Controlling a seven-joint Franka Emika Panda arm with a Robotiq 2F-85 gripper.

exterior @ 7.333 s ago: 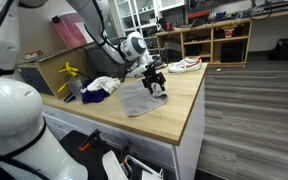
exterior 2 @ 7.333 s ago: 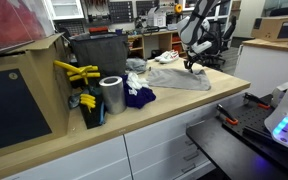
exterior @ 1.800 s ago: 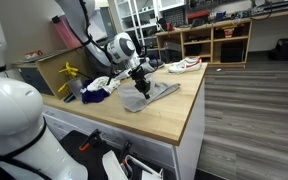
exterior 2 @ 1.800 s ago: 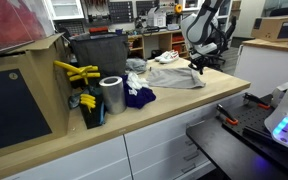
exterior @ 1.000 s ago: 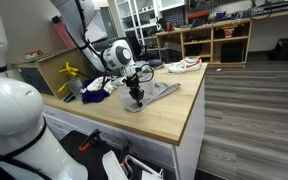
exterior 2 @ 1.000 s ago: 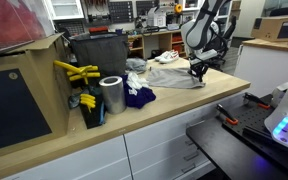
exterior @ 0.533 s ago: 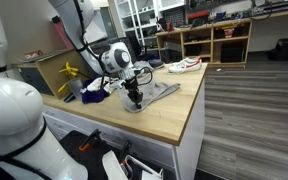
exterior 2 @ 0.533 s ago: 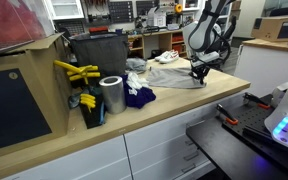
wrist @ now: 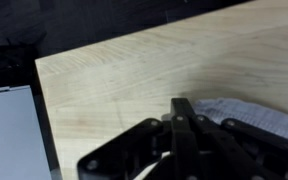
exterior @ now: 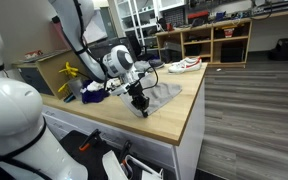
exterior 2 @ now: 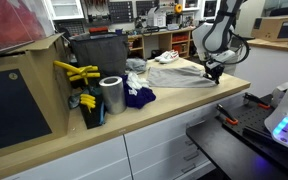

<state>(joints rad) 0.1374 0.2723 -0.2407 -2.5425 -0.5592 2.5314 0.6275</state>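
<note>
Grey cloth [exterior: 160, 92] lies flat on the wooden counter [exterior: 174, 122], right of a blue rag [exterior: 96, 95], its near corner pinched by the gripper [exterior: 139, 103], jaws fully closed and low, probably because thin fabric offers only an edge to grasp.
</note>
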